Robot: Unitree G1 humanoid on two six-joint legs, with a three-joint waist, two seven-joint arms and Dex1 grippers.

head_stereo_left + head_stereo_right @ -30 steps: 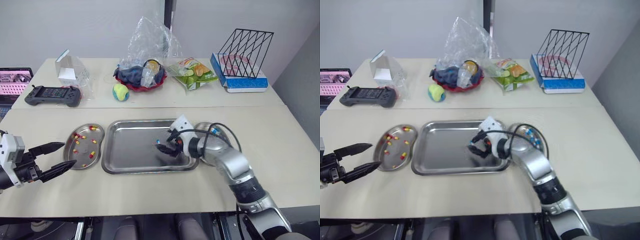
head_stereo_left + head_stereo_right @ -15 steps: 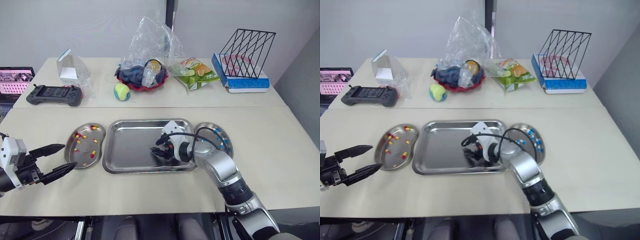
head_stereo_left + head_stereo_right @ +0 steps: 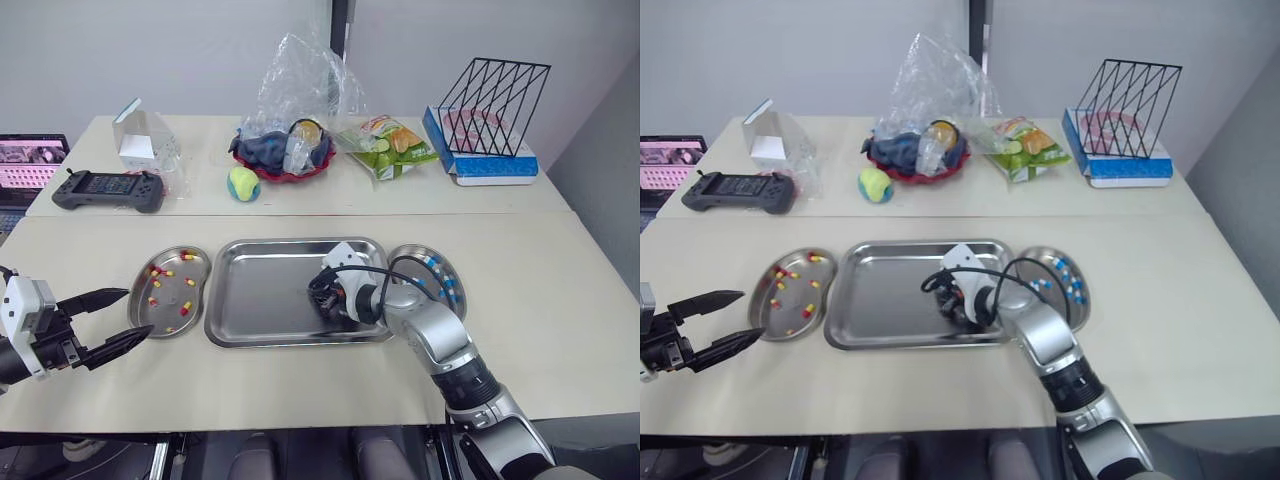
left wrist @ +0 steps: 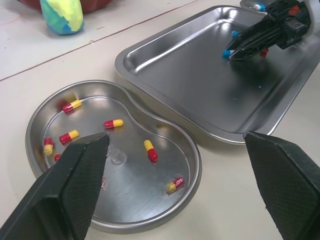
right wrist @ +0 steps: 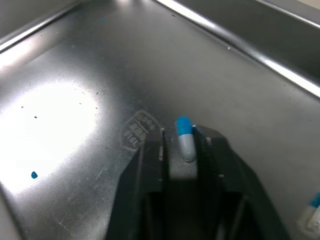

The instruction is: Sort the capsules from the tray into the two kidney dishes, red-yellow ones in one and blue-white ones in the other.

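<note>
A steel tray lies between two kidney dishes. The left dish holds several red-yellow capsules. The right dish holds several blue-white ones. My right gripper is down on the tray floor, right of its middle, closing on a blue-white capsule that sticks out between its tips. Another blue-white capsule lies close by. My left gripper hovers open at the near left of the left dish, holding nothing.
On the back table are a game controller, a clear box, a yellow-green ball, a red bowl under a plastic bag, a snack bag and a wire rack. A laptop sits far left.
My right gripper has slid left over the tray floor and is closing on the blue-white capsule. The left gripper stayed put, open.
</note>
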